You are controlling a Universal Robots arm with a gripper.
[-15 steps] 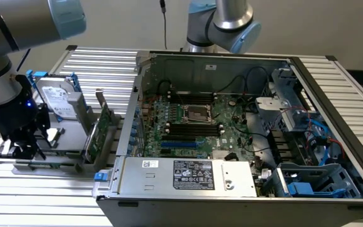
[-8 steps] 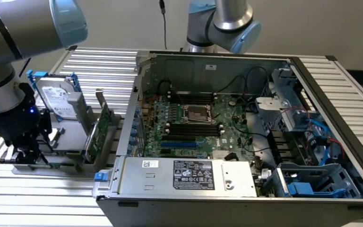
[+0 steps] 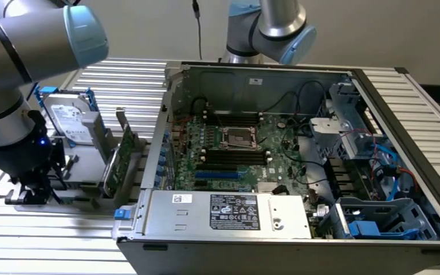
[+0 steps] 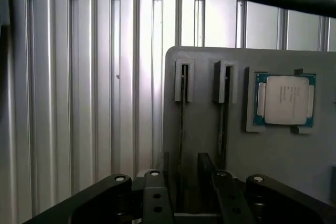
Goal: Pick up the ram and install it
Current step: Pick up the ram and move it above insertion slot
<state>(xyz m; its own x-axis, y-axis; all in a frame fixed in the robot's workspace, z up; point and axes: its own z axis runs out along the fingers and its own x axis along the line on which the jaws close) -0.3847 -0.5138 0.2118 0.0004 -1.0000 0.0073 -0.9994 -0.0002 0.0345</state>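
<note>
In the wrist view a grey holder block has two narrow slots. A thin dark strip runs edge-on along each; the one I take for the ram lies in the gap between my fingers. A second strip runs beside it. My gripper is open just above the block and touches neither strip. In the exterior view the gripper hangs low over the parts holder at that view's left, and the arm hides the slots there. The open computer case lies beside it, with the motherboard and its black slots exposed.
A CPU chip sits in a recess of the holder block. A hard drive and a broad green expansion card stand upright on the holder. The power supply and blue drive cages fill the case's near side. The table is ribbed metal.
</note>
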